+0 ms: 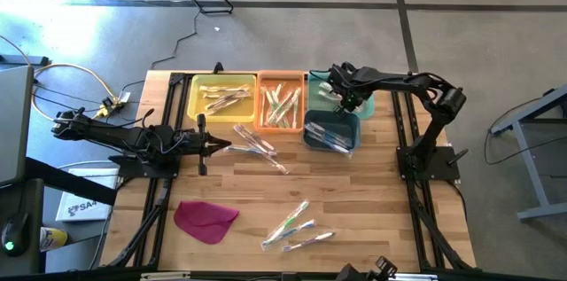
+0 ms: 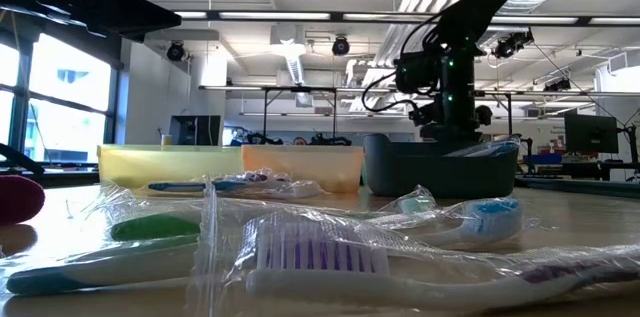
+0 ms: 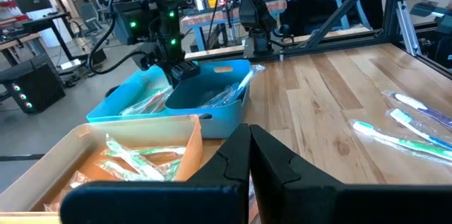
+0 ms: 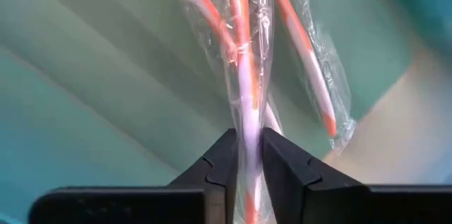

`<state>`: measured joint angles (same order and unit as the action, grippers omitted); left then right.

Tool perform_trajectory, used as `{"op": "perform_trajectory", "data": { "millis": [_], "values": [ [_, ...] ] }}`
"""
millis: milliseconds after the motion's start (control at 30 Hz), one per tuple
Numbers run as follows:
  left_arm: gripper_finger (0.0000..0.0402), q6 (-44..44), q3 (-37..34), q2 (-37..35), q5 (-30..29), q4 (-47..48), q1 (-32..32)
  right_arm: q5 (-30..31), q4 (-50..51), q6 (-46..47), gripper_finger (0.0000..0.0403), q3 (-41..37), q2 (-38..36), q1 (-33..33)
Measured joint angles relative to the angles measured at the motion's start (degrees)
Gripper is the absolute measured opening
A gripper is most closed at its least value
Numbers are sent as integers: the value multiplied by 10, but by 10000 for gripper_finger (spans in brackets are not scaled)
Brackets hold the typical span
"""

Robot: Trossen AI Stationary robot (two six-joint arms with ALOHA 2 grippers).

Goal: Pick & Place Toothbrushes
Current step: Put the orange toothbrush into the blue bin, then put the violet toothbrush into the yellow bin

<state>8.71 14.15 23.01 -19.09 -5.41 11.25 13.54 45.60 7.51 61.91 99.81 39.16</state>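
My right gripper (image 1: 341,99) points down into the light teal bin (image 1: 365,105) at the table's far right. It is shut on a wrapped orange-and-white toothbrush (image 4: 244,75), with another orange toothbrush (image 4: 304,47) beside it. A dark teal bin (image 1: 330,130) with toothbrushes stands just nearer. More wrapped toothbrushes lie loose at mid-table (image 1: 257,144) and near the front edge (image 1: 297,226). My left gripper (image 1: 229,146) waits shut and level at the table's left, holding nothing. My right gripper pinches the toothbrush's wrapped handle (image 4: 247,136) between its two fingers, coming from above and pointing steeply down. The fingers run along the handle. The rest of the toothbrush reaches ahead of the fingertips over the bin's floor (image 4: 106,75); whether it rests there I cannot tell.
A yellow bin (image 1: 193,108) and an orange bin (image 1: 260,108), both holding toothbrushes, stand side by side at the far edge. A magenta cloth (image 1: 205,219) lies at the front left. Bare wood shows between the loose toothbrushes and the right edge.
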Motion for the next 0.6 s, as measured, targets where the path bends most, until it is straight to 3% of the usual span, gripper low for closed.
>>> {"op": "perform_trajectory", "data": {
  "millis": [300,600],
  "values": [
    [0,0,0,0,0,0,0,-4,49,2,100,24,-1,-12],
    [0,0,0,0,0,0,0,13,83,-2,115,96,-2,-28]
  ]
}}
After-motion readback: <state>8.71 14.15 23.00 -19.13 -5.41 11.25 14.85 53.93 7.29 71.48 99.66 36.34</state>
